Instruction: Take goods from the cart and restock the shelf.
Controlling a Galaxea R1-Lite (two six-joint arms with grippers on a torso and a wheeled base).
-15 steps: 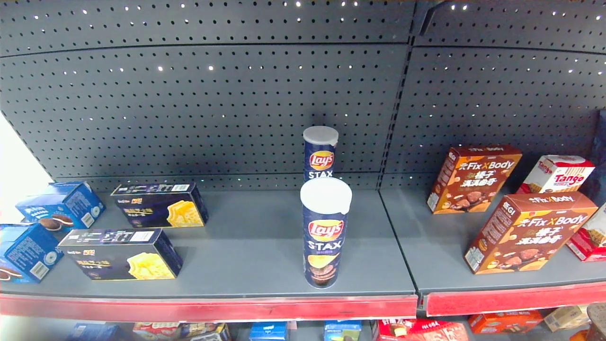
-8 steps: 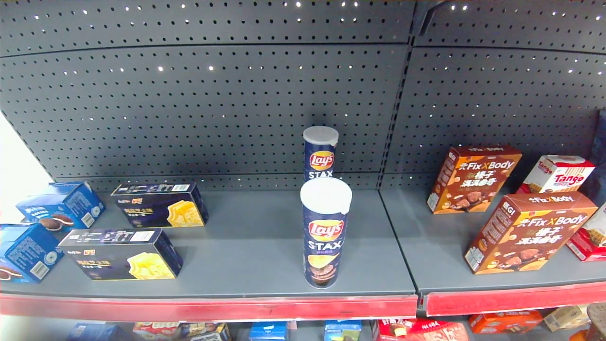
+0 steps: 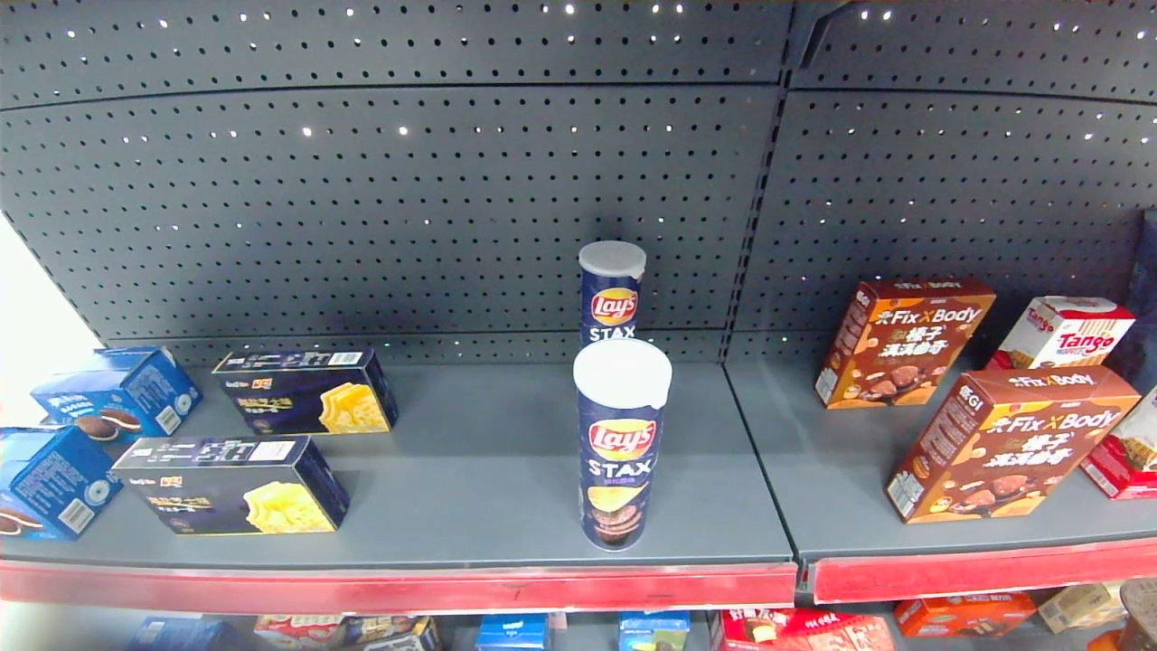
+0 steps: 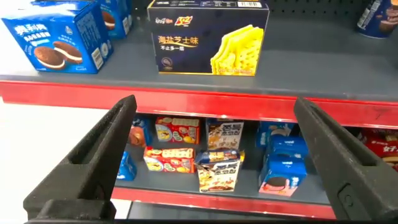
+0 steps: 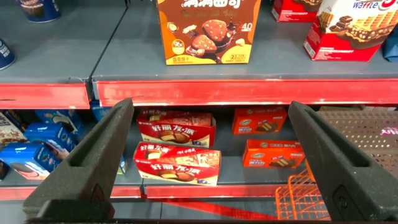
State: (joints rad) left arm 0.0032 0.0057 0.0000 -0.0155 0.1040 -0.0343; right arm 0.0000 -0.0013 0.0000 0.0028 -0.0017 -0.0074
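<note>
Left gripper and right gripper both spread wide and empty, low in front of the shelf.

From my seat, the near chip can stands upright close to the shelf's front lip, mid-bay. The far chip can is right behind it, with its lower part hidden. The blue cookie box on the far left and the red wafer box on the far right are cut off. An orange wire basket sits low on the right, cropped; I can't tell whether it's the cart.
</note>
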